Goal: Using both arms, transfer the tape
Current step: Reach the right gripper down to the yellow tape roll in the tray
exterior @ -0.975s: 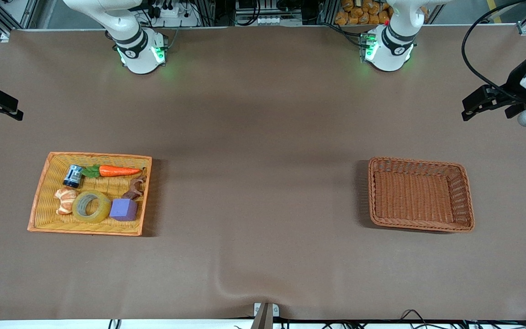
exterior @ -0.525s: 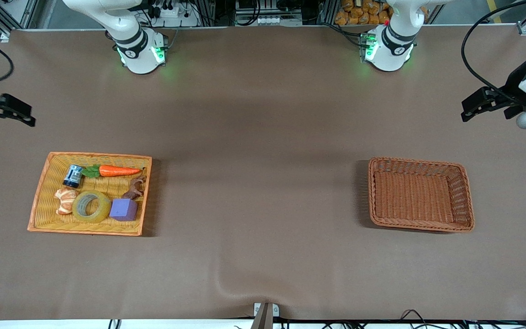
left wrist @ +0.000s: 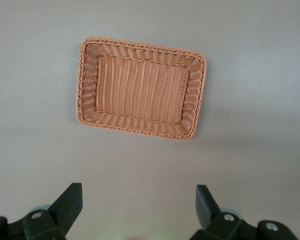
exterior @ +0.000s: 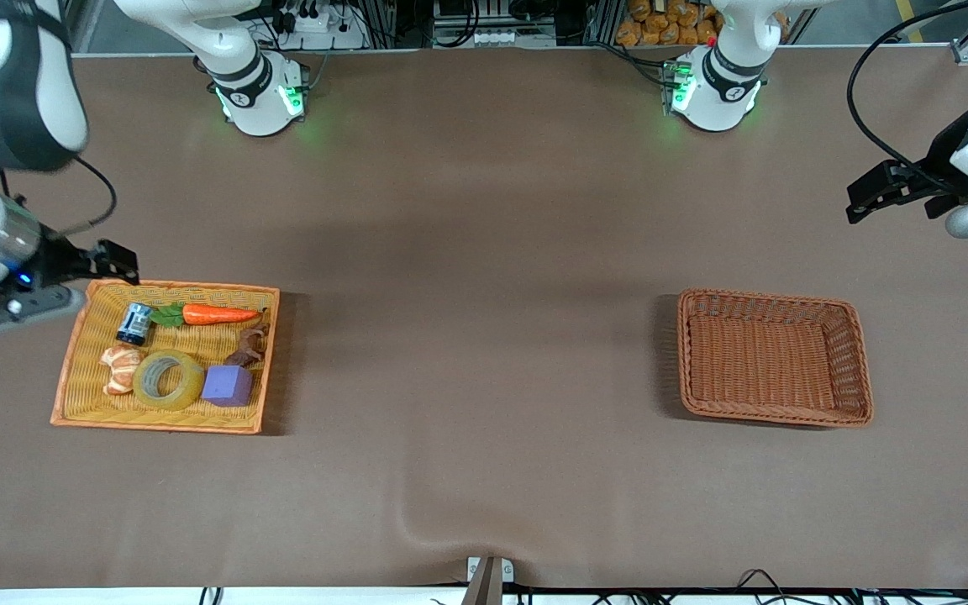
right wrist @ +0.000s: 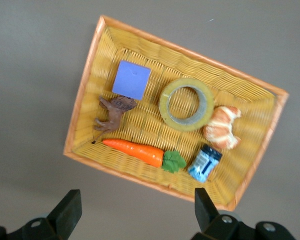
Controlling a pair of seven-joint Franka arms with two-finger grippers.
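Two claws in play, neither holding anything. The right claw (exterior: 110,262) hangs over the tabletop (exterior: 484,470) at the farther corner of the yellow tray (exterior: 72,370), fingers spread wide. The left claw (exterior: 879,189) waits over the left arm's end of the tabletop, also wide open, well apart from the brown basket (exterior: 862,370), which holds nothing.

The tape (exterior: 168,380) lies flat in the yellow tray, hole up, toward the tray's nearer rim. It sits between the croissant (exterior: 118,368) and the purple cube (exterior: 227,386), touching or nearly touching both. A toy horse (exterior: 250,343), a carrot (exterior: 215,315) and a small can (exterior: 135,323) lie farther back.

Step in hand, as I read it: bring the right claw over the roll and down.
- Neighbours crowd two sides of the roll, so an outside grip across that line looks poor.
- Better: one finger into the core, the other outside the wall on a free side.
- Descend straight; lift clear of the rim before carrying toward mid-tabletop for the handover.
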